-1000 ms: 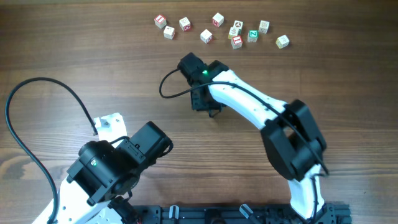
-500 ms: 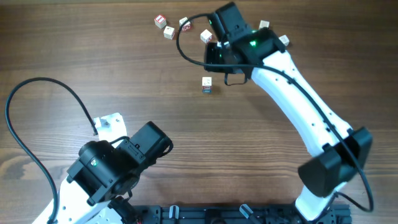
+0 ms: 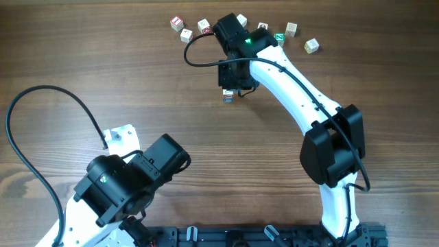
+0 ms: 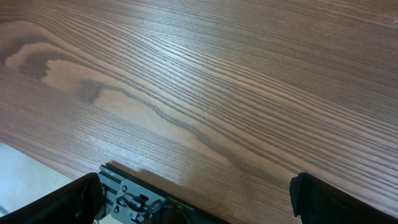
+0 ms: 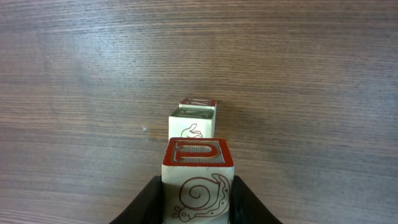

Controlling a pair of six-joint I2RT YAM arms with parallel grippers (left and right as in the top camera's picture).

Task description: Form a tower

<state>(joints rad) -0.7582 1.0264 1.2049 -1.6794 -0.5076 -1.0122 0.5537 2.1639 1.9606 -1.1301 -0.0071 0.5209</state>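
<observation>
The tower (image 3: 228, 97) is a short stack of tiny whitish letter cubes in the middle of the wooden table. In the right wrist view the tower (image 5: 192, 122) stands just ahead of the fingers, with a rabbit drawing on its near face. My right gripper (image 5: 198, 202) is shut on a loose cube (image 5: 198, 171) with a red letter top and a red snail print, held just short of the stack. In the overhead view the right gripper (image 3: 234, 84) sits just behind the tower. My left gripper (image 4: 199, 202) is open over bare wood, with nothing between its fingers.
Several loose letter cubes lie in a row at the table's far edge, among them one on the left (image 3: 178, 22), a green-printed one (image 3: 279, 38) and one on the right (image 3: 312, 45). The folded left arm (image 3: 130, 185) and its black cable (image 3: 41, 89) fill the near left.
The right arm left the stack, reached the cube row at the back, and has come back to the tower with the red snail cube in its jaws. The left arm has not moved.
</observation>
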